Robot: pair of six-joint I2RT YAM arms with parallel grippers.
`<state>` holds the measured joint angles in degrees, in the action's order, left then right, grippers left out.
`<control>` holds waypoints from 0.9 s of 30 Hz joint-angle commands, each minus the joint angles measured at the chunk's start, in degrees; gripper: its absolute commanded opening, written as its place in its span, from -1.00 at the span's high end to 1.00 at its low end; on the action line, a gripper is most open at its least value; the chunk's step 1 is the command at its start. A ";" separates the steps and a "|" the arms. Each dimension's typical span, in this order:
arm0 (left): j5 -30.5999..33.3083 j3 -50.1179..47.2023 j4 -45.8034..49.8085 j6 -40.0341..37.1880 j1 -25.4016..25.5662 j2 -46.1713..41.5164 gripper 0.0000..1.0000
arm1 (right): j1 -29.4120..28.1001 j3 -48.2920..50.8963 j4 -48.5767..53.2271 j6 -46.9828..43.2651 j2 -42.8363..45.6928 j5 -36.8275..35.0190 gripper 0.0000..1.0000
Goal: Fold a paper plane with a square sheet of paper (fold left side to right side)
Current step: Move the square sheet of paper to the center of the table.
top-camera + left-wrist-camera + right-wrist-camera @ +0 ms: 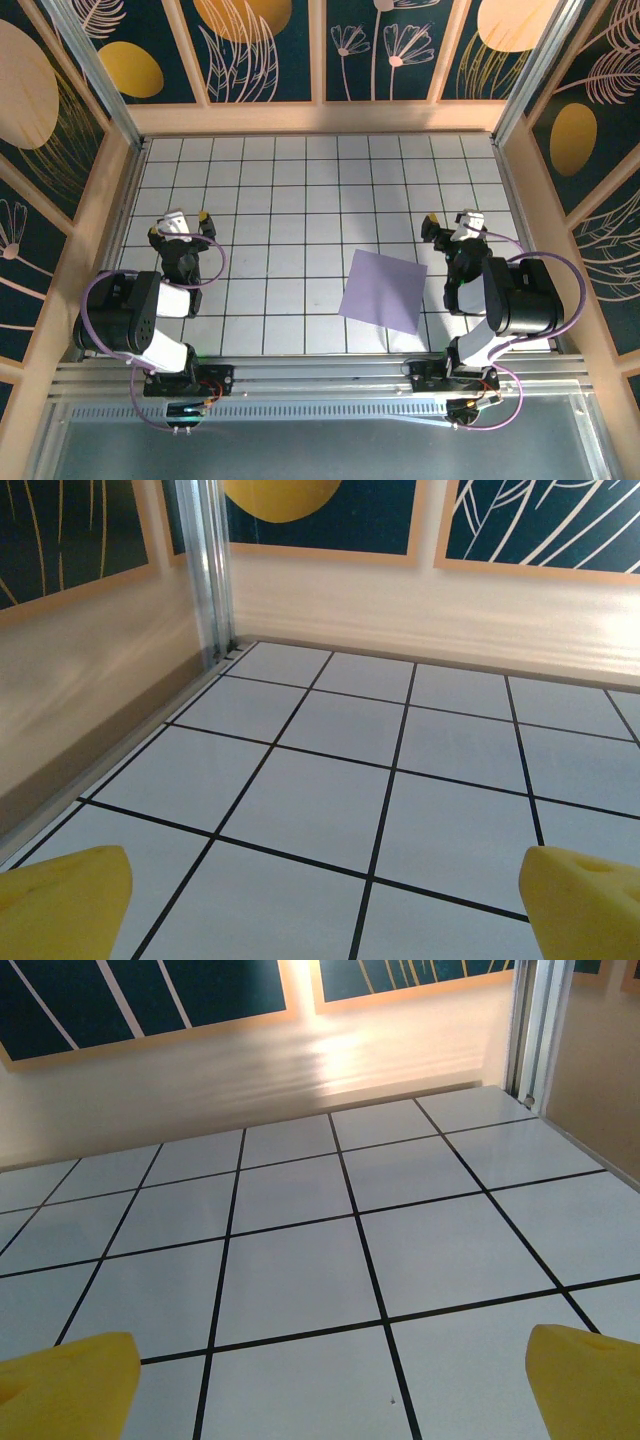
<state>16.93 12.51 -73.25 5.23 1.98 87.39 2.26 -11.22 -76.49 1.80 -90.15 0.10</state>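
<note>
The sheet (383, 291) is laid flat and unfolded on the near right of the table (300, 180), beside the right gripper (450, 222), which, like the left gripper (182, 222), is spread wide and empty, seemingly readied for the first fold.

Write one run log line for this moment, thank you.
stage: fold not started | square sheet of paper: flat, unfolded | left tool: open, empty | right tool: open, empty

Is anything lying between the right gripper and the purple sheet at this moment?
Nothing visible. The square sheet of paper lies flat on the tiles, left of the open right gripper and nearer the arm bases, with only bare tiles between them.
</note>
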 commanded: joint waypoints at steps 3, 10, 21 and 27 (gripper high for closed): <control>-1.15 1.37 2.10 0.63 -0.22 -2.37 -0.97 | -0.41 -0.58 -0.95 -0.25 1.05 -0.39 -0.98; -2.15 8.13 21.76 4.47 -0.22 -16.59 -0.98 | -0.34 -2.37 15.52 1.60 17.11 -1.32 -0.98; -27.59 17.58 55.06 32.11 -0.22 -27.42 -0.98 | -1.13 -18.85 62.91 25.53 28.64 22.21 -0.90; -36.32 11.98 53.41 41.62 2.03 -28.25 -0.98 | -9.83 -23.17 78.61 26.45 24.14 25.99 -0.86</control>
<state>-11.57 26.70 -22.57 39.11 2.61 59.81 -4.05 -32.21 -11.05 25.82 -64.20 20.93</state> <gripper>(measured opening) 0.988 0.932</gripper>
